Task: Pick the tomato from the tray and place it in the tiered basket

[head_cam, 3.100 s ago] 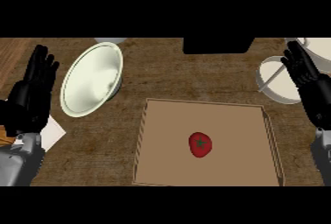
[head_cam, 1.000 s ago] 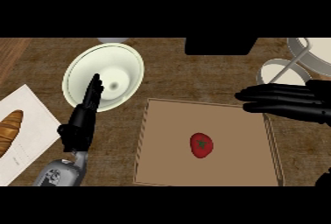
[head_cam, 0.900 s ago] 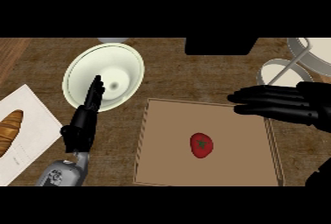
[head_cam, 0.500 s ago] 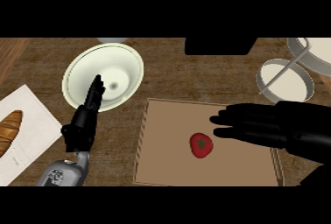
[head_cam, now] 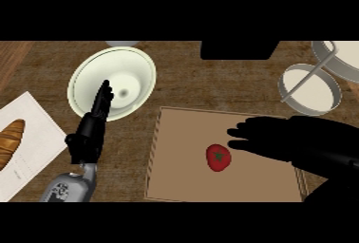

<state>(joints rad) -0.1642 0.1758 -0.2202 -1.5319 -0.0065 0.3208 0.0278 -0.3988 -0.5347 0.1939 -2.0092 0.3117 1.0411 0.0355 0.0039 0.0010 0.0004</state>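
One tomato (head_cam: pixel 219 157) lies on the tray (head_cam: pixel 182 185), roughly mid-tray, stem side up. Right hand (head_cam: pixel 277 140) hangs over the tray's right half, fingers stretched out toward the left and not curled, holding nothing; fingertips (head_cam: pixel 235 133) sit just up and right of the tomato, near it, but contact can't be told from this angle. Left hand (head_cam: pixel 92 126) is at the left w/ straight fingers pointing away, edge-on, tips over the inside of a pale bowl (head_cam: pixel 133 66); grey forearm below it. Far left: a white sheet (head_cam: pixel 35 123) w/ a bread loaf (head_cam: pixel 8 143) on it. Further back, upper right, the tiered basket (head_cam: pixel 308 88) w/ its round wire-rimmed tiers, well apart from the tomato. A dark block (head_cam: pixel 235 49) sits at the far edge.
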